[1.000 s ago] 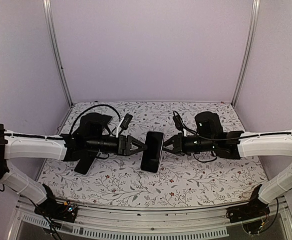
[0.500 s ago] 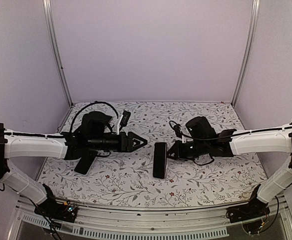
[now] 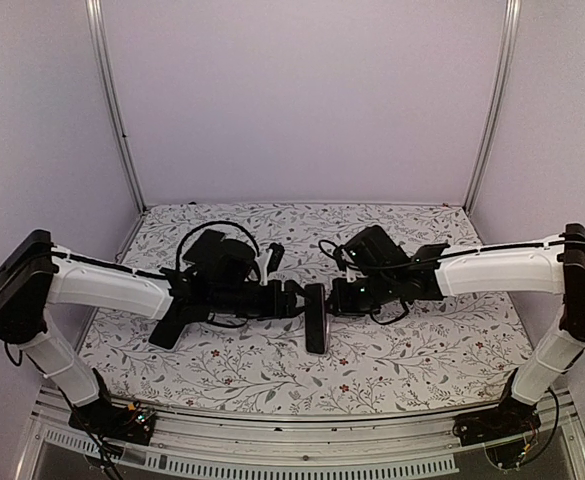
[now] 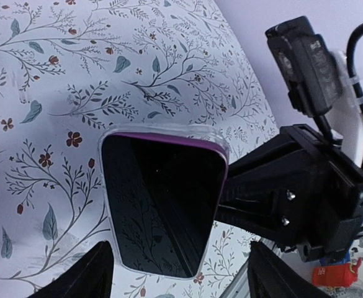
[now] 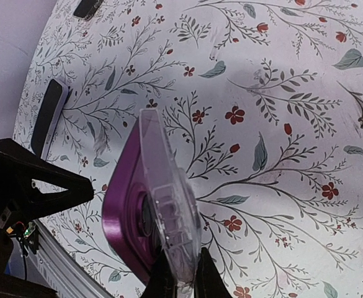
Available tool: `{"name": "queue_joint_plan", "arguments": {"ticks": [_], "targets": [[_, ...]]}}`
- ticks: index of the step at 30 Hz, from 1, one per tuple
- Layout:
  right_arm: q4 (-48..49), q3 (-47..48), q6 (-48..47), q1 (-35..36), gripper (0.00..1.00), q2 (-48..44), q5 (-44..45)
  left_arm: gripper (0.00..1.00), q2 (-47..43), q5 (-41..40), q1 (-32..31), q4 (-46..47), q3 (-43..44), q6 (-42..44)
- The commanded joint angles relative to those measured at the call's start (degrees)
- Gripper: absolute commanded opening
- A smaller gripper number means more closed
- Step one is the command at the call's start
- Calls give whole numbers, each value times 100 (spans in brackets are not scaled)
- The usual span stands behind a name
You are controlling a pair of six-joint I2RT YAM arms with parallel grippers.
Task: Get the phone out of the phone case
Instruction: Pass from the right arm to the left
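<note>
Left arm has swung in toward the middle. Its left end effector was well apart from the phone half a second ago and now sits right at the phone's left side. The right arm has pulled in slightly, and the phone itself has barely shifted. It was face-up to the top camera a second ago and is now edge-on.

- Phone: black glossy screen, purple back, still seated in the phone case. The clear rim wraps the edges, and a corner of the case stands a little proud of the purple back in the right wrist view.
- Position: held up on edge above the middle of the counter, between the two end effectors, long axis running roughly near-to-far in the top view. Screen faces the left arm, back faces the right.
- Right end effector: closed narrow, fingers pinching the thin edge of the phone case.
- Left end effector: jaws spread wide, fingertips showing at both lower corners of its wrist view, with the near end of the phone lined up between them. Cannot tell whether either finger touches the case; nothing is gripped.
- A second black phone lies flat on the counter to the left, under the left arm, well apart from the held one.
</note>
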Motion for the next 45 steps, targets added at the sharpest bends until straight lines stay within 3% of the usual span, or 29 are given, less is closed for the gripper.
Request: {"name": "queue_joint_plan", "arguments": {"ticks": [1,26,45], "targets": [[-296,474,-130,163,0,199,385,76,183,-308,-111,-41,226,-268],[-1045,1369,-202,747,0,702,1314,74,1046,-1403,-78,-659,847,-903],[-1047,1345,-143,794,0,723,1358,76,682,-1549,-87,-522,725,-980]]}}
